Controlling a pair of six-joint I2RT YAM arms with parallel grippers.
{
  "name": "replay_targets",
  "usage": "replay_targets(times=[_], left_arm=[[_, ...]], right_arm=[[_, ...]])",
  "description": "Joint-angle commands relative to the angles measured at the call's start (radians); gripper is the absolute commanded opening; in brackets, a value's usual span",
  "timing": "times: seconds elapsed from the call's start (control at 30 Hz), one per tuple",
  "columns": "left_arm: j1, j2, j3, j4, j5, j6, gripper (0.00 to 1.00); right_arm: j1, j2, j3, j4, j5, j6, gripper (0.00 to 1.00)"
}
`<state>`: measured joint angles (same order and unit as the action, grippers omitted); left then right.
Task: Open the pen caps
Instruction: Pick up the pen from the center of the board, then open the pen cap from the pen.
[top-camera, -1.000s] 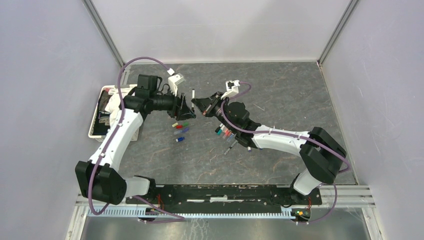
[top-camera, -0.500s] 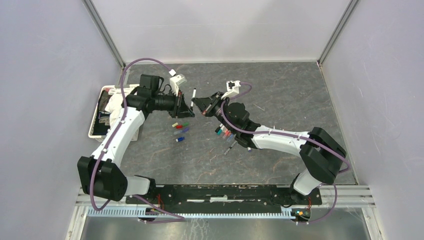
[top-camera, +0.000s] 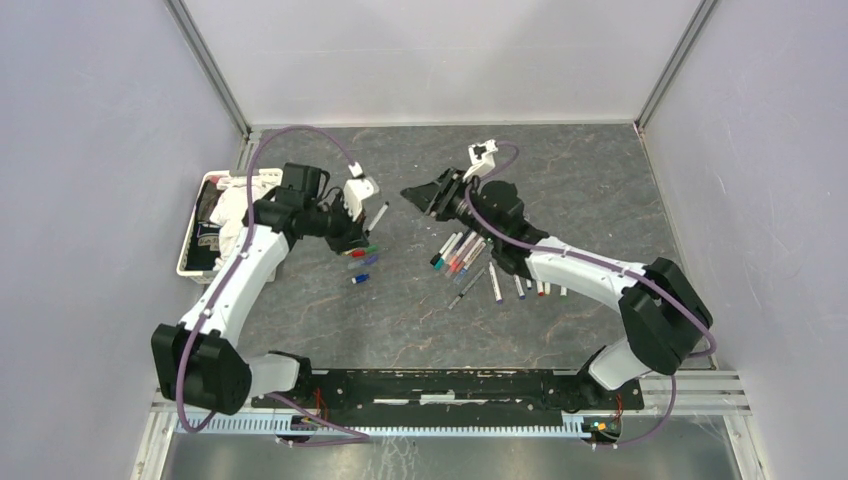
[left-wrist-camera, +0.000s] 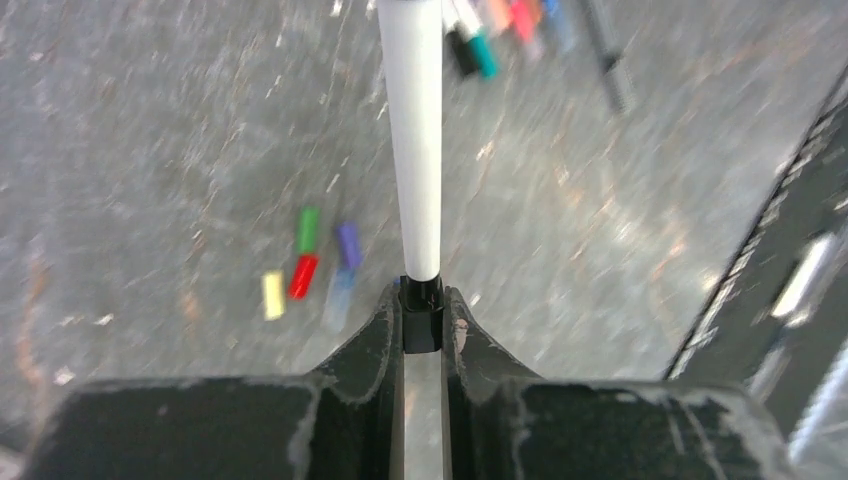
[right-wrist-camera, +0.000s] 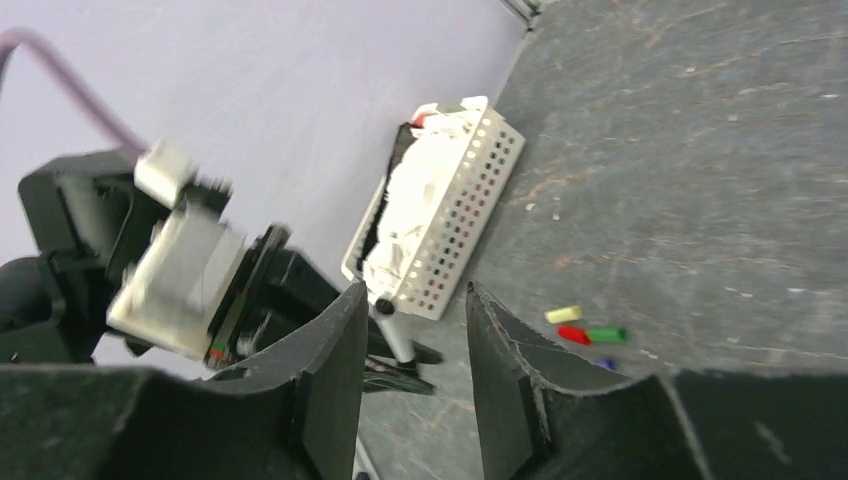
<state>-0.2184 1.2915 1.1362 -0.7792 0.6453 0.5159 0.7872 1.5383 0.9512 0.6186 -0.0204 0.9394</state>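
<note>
The pen caps (top-camera: 361, 256) lay loose on the dark, mottled surface (top-camera: 580, 190), in a small cluster left of centre. A yellow cap (left-wrist-camera: 272, 296), a red cap (left-wrist-camera: 303, 276) and a green cap (left-wrist-camera: 308, 229) sat close together, with a purple cap (left-wrist-camera: 348, 245) just beside them. A blue cap (top-camera: 360, 278) lay a little nearer the arm bases. Each was a short coloured tube, far shorter than a pen. The pens (top-camera: 461, 250) lay to the right of the caps, apart from them. Most were bunched in a fan with their coloured ends together, and a few more were spread singly nearer the right arm (top-camera: 580, 270).

One white-barrelled pen (left-wrist-camera: 415, 150) was up off the surface, near the caps. The left hand (left-wrist-camera: 422, 302) was clenched on its black end, with the barrel sticking up crosswise from the fingertips. Whether that black end was a cap could not be told. The left arm (top-camera: 245, 270) reached forward, its wrist bent down toward the caps.

The right hand (right-wrist-camera: 412, 300) stood released, its fingers apart with nothing between them. It was raised above the surface and pointed left toward the left hand, apart from it. Its arm stretched forward and left over the pens. A white perforated basket (right-wrist-camera: 470, 190) holding crumpled white material sat at the surface's left edge, beside the left arm.
</note>
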Motion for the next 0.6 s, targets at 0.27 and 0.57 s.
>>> replay_targets(times=[0.27,0.57], left_arm=[[-0.161,-0.148,-0.119,-0.215,-0.396,0.708,0.02],[-0.325,-0.119,-0.113,-0.217,-0.488,0.701,0.02]], right_arm=[[-0.124,0.098,0.145,-0.318,-0.668,-0.114,0.49],[-0.057,0.227,0.165,-0.271,-0.907,-0.051,0.49]])
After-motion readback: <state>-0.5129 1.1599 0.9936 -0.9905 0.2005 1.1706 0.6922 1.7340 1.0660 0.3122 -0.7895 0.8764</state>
